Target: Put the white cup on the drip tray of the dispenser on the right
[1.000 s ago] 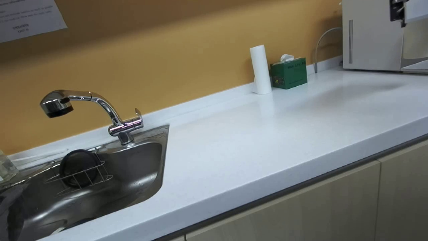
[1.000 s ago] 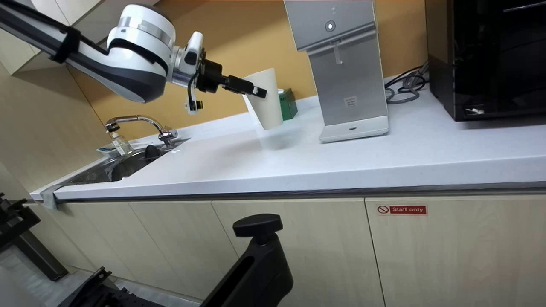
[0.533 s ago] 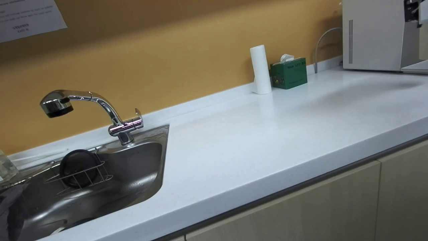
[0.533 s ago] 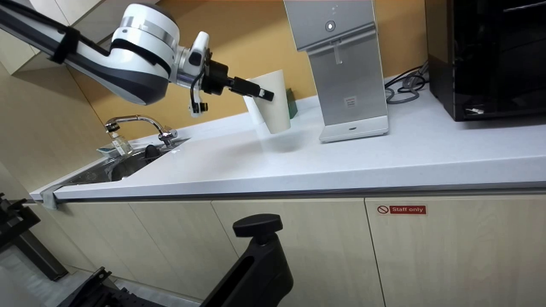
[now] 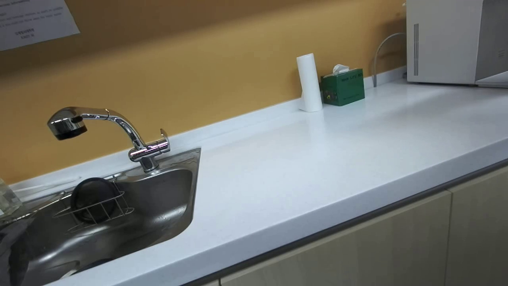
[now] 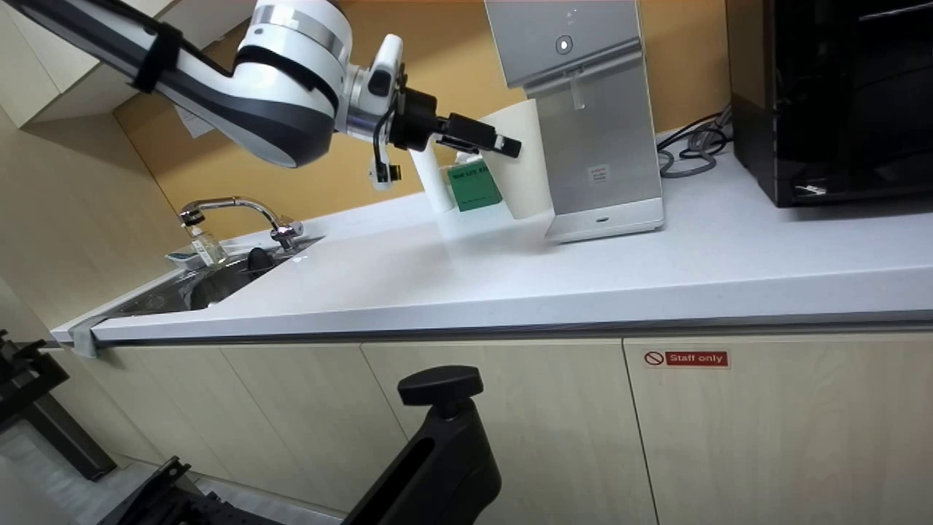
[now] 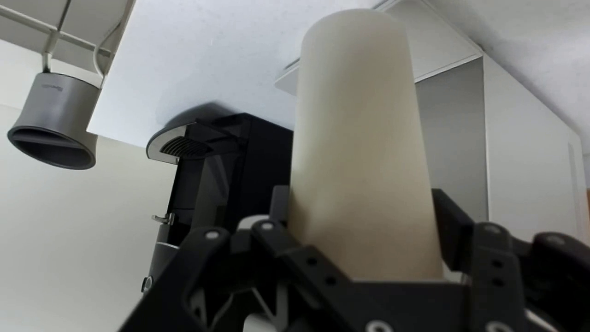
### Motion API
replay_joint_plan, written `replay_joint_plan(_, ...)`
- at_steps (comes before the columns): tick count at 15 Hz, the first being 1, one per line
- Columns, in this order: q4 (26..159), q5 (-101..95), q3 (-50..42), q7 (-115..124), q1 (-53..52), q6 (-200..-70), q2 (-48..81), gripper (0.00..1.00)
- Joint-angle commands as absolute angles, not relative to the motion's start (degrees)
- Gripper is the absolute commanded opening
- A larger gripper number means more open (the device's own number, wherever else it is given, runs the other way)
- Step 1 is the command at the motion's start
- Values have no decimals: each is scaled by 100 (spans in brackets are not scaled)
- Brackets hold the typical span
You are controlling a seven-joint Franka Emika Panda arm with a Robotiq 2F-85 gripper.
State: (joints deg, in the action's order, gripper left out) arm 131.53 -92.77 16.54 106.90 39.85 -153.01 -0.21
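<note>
My gripper (image 6: 508, 146) is shut on the white cup (image 6: 526, 179) and holds it in the air above the counter, slightly tilted. In the wrist view the cup (image 7: 359, 138) sits between both fingers (image 7: 454, 230) and fills the middle. The dispenser (image 6: 619, 153) stands just right of the cup in an exterior view, with its drip tray (image 6: 609, 221) at the base. The cup overlaps its left edge there. In the wrist view the cup hides part of the drip tray (image 7: 438, 41). The dispenser (image 5: 442, 43) also shows in an exterior view, where gripper and cup are out of view.
A white paper roll (image 5: 310, 82) and a green tissue box (image 5: 343, 87) stand by the wall. A black appliance (image 6: 849, 102) and cables (image 6: 696, 149) are right of the dispenser. A sink (image 5: 158, 206) with a tap (image 5: 127, 127) is at the far left.
The gripper has moved right with the cup, up to the dispenser's left edge in an exterior view. It has gone out of sight in an exterior view where its edge showed before.
</note>
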Motion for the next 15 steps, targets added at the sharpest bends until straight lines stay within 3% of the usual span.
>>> replay_joint_plan(1, 12666, -9605, 1581, 10787, 4072, -15556, 495, 49)
replay_joint_plan(8, 12398, -9932, 1524, 10674, 4149, -15918, 832, 49)
replay_joint_plan(9, 12363, -9926, 1519, 10667, 4161, -15923, 871, 74)
replay_joint_plan(11, 12385, -9919, 1522, 10664, 4157, -15920, 887, 74)
replay_joint_plan(12, 12389, -9917, 1525, 10664, 4150, -15920, 887, 49)
replay_joint_plan(15, 12216, -10019, 1464, 10563, 4233, -16139, 1022, 49)
